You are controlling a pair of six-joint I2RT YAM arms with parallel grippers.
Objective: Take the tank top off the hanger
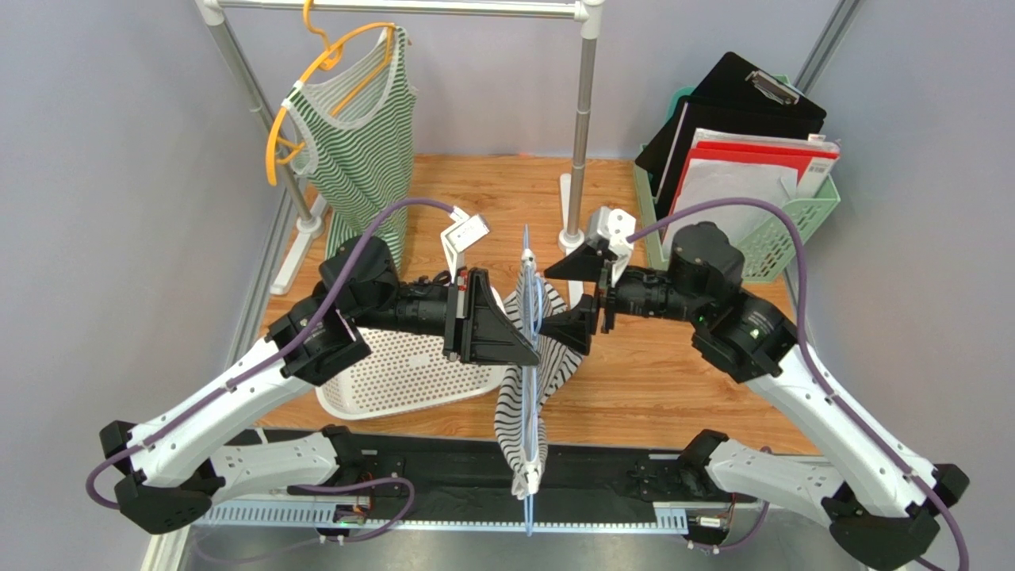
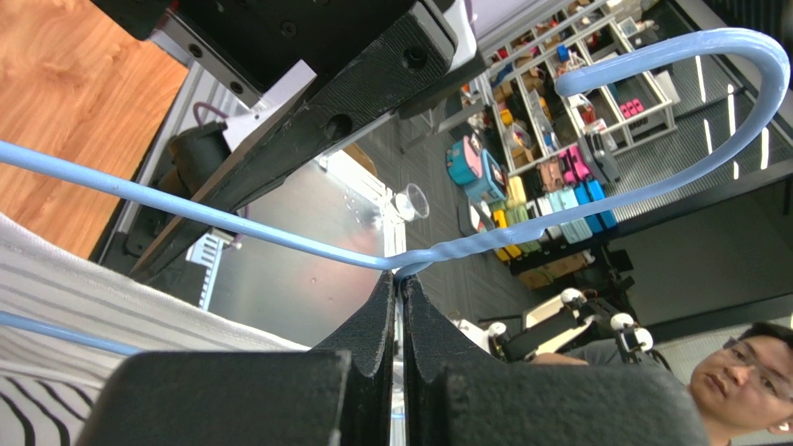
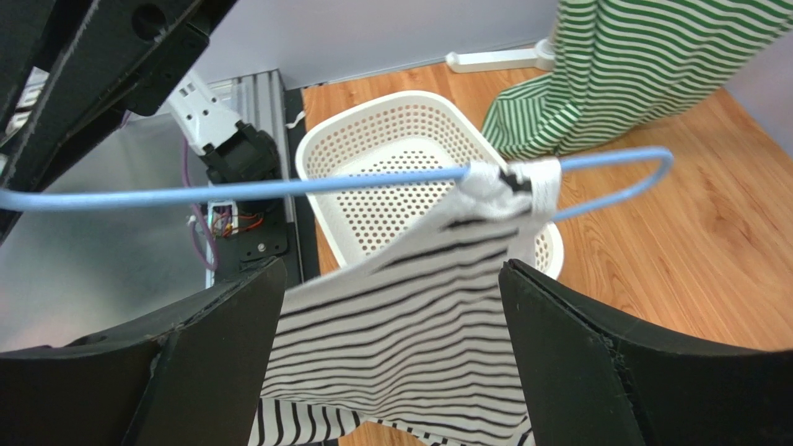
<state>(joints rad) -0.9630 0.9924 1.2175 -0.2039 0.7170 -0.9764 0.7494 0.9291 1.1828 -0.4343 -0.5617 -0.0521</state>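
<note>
A black-and-white striped tank top hangs on a light blue hanger, held edge-on over the table's near middle. My left gripper is shut on the hanger's neck; the left wrist view shows its fingers pinching the wire just below the hook, with the top's fabric at lower left. My right gripper is open next to the top. In the right wrist view its gripper straddles the striped fabric without touching it; one strap sits on the hanger.
A green striped tank top hangs on an orange hanger on the rack at back left. The rack's right pole stands behind the grippers. A white perforated basket lies under the left arm. A green bin of folders stands at back right.
</note>
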